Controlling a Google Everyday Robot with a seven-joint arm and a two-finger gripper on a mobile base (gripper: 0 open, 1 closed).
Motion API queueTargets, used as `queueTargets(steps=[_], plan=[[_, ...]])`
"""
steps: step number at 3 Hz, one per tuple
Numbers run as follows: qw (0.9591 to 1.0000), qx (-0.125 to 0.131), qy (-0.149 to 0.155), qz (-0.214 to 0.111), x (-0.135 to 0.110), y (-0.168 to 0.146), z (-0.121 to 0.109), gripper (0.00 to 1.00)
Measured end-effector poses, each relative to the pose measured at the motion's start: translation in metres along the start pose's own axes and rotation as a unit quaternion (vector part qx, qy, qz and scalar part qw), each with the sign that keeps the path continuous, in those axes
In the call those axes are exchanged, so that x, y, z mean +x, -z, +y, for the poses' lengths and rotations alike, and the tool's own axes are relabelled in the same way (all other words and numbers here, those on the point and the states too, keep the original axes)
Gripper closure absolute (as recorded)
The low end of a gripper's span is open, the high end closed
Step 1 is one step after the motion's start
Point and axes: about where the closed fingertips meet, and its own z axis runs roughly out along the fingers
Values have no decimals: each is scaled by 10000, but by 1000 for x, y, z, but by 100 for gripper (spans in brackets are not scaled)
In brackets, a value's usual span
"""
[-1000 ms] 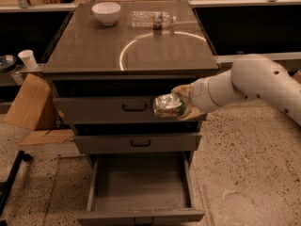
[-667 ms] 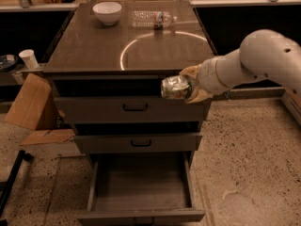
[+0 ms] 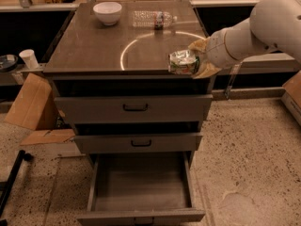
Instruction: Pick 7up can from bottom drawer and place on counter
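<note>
Mia: Up went the 7up can (image 3: 182, 62)! A moment ago it hung lower, in front of the top drawer (image 3: 134, 108). Now, in the camera view, it is up by the front edge of the counter (image 3: 89, 51), near the right front corner

Tom: Who has it?

Mia: The gripper (image 3: 196, 59). It comes in from the right on the big white arm (image 3: 254, 27). Its two fingers (image 3: 198, 45) are squeezed tight on the can, one above and one below. The can sticks out to the left of the gripper, all dented

Tom: Is it on the counter yet?

Mia: I don't think so. It looks like it is held in the air, just over the front edge. I can't tell if it touches the top

Tom: And the bottom drawer (image 3: 141, 216)?

Mia: Pulled out wide, with nothing in it. So I think the picking part is done and the putting-down part is on now

Tom: What comes next?

Mia: My guess is the can should go further in over the counter, away from the edge. Then it gets lowered and let go. The bowl (image 3: 107, 12) and the water bottle (image 3: 153, 19) sit way back by the far edge, well apart from the can, so they should not get bumped
</note>
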Motion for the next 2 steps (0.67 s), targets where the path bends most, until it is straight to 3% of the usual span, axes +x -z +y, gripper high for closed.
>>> queueTargets(steps=[1,2], plan=[[10000,-9,-24,-11,-1,-1,0,100],[9991,20,-415,-29,0,0,-19,100]])
